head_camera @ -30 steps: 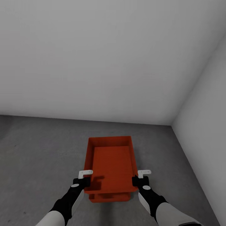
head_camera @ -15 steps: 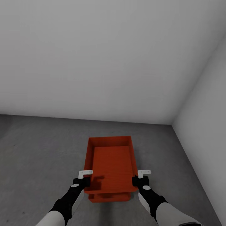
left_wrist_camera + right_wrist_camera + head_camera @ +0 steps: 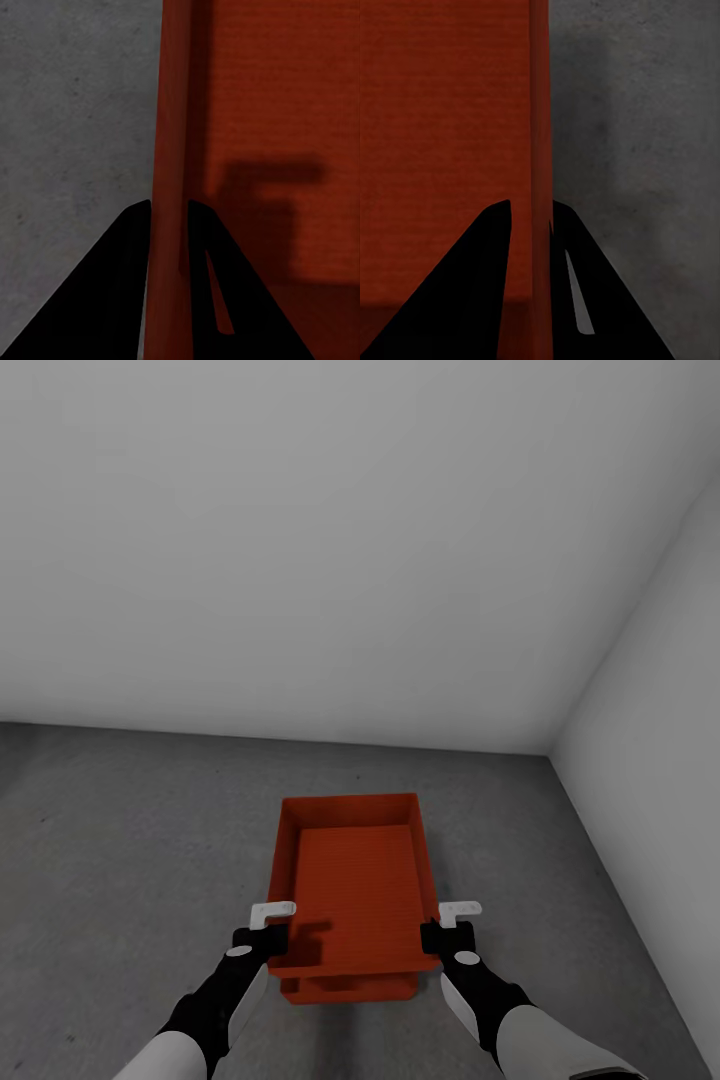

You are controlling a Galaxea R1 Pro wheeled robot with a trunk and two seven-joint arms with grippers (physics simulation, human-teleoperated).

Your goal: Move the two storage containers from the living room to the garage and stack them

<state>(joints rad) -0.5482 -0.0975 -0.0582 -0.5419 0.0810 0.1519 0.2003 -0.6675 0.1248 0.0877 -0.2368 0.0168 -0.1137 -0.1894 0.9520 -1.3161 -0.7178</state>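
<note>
In the garage, an orange-red storage container (image 3: 355,880) sits level above the second storage container (image 3: 348,988), of which just the near end shows beneath it on the dark grey floor (image 3: 130,860). Whether the upper one rests on the lower one I cannot tell. My left gripper (image 3: 268,938) is shut on the upper container's left wall, and my right gripper (image 3: 437,935) is shut on its right wall. In the left wrist view the left gripper (image 3: 169,214) straddles the ribbed wall (image 3: 171,112). The right gripper (image 3: 531,214) grips the opposite wall (image 3: 538,97) the same way.
A plain white back wall (image 3: 300,560) rises beyond the containers and a side wall (image 3: 670,710) closes the right, forming a corner. Bare concrete stretches away to the left and around the stack.
</note>
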